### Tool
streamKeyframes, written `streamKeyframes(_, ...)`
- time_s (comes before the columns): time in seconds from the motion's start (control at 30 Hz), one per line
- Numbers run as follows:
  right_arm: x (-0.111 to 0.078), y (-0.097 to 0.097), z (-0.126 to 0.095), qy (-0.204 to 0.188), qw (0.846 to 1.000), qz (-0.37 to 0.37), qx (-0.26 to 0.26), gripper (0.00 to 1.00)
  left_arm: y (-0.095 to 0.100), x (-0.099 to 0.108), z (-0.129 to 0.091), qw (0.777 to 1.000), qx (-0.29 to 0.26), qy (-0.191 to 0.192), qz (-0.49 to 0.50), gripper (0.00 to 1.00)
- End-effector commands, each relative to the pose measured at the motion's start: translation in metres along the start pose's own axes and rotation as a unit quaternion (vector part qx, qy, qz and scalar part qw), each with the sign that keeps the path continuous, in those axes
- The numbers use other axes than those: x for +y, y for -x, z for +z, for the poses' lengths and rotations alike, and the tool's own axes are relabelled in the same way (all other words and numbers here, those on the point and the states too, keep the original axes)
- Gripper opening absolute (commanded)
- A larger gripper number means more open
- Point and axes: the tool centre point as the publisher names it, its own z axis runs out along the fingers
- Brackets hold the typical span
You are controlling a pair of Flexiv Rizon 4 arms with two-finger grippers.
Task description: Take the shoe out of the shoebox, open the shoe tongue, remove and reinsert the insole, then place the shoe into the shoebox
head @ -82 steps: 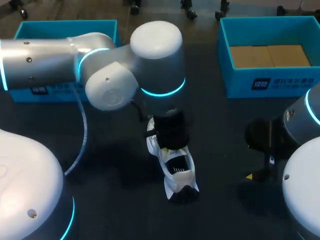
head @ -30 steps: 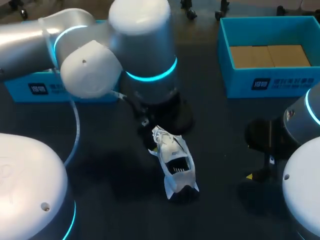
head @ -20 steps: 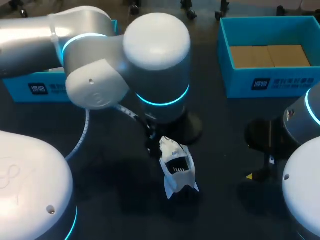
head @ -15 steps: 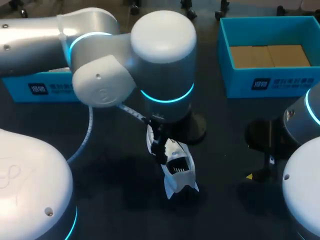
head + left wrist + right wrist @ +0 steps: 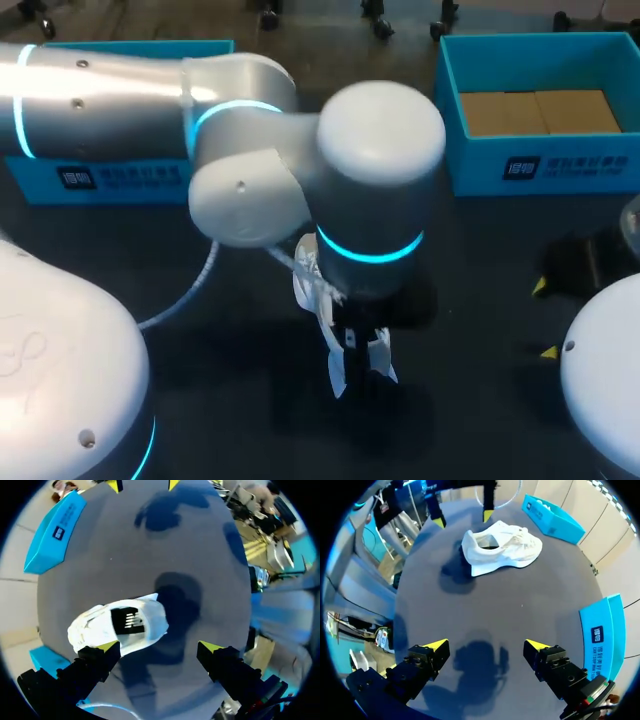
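Observation:
A white shoe (image 5: pixel 117 625) stands on its sole on the dark table, its opening facing up. My left gripper (image 5: pixel 159 647) hangs open above it, one fingertip (image 5: pixel 107 646) over the shoe's edge and the other over bare table. In the head view the left arm's wrist covers most of the shoe (image 5: pixel 345 368). My right gripper (image 5: pixel 486 645) is open and empty, well away from the shoe (image 5: pixel 502 547), at the table's right (image 5: pixel 545 320). A blue box (image 5: pixel 540 110) with brown cardboard inside sits at the back right.
A second blue box (image 5: pixel 110 175) stands at the back left, partly behind my left arm. Dark tabletop (image 5: pixel 480 260) lies between the shoe and the right gripper.
My left arm has swung right and toward the front, ending directly over the shoe and hiding most of it. The right gripper has shifted slightly right. The shoe has stayed put.

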Motion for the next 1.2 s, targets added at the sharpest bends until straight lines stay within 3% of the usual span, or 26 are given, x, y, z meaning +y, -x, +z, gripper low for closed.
streamKeyframes(0.03, -0.005, -0.009, -0.015, 0.008, 1.0, -0.001, -0.005, 1.0, -0.013, -0.005, 0.018, 1.0, -0.011, 0.002, -0.019, 1.0)
streamKeyframes(0.33, -0.005, -0.009, -0.015, 0.008, 1.0, -0.001, -0.005, 1.0, -0.015, -0.013, 0.04, 0.998, -0.05, 0.0, -0.039, 1.0)
streamKeyframes(0.73, -0.005, -0.009, -0.015, 0.008, 1.0, -0.001, -0.005, 1.0, -0.006, -0.025, 0.07, 0.997, -0.032, -0.001, -0.068, 1.0)
streamKeyframes(1.03, -0.005, -0.009, -0.015, 0.008, 1.0, -0.001, -0.005, 1.0, -0.009, -0.021, 0.086, 0.997, -0.019, -0.005, -0.079, 1.0)
streamKeyframes(1.17, -0.005, -0.009, -0.015, 0.008, 1.0, -0.001, -0.005, 1.0, -0.009, -0.021, 0.091, 0.996, -0.019, -0.009, -0.083, 0.94)
streamKeyframes(1.2, -0.005, -0.009, -0.015, 0.008, 1.0, -0.001, -0.005, 1.0, -0.008, -0.021, 0.092, 0.996, -0.017, -0.008, -0.086, 0.84)
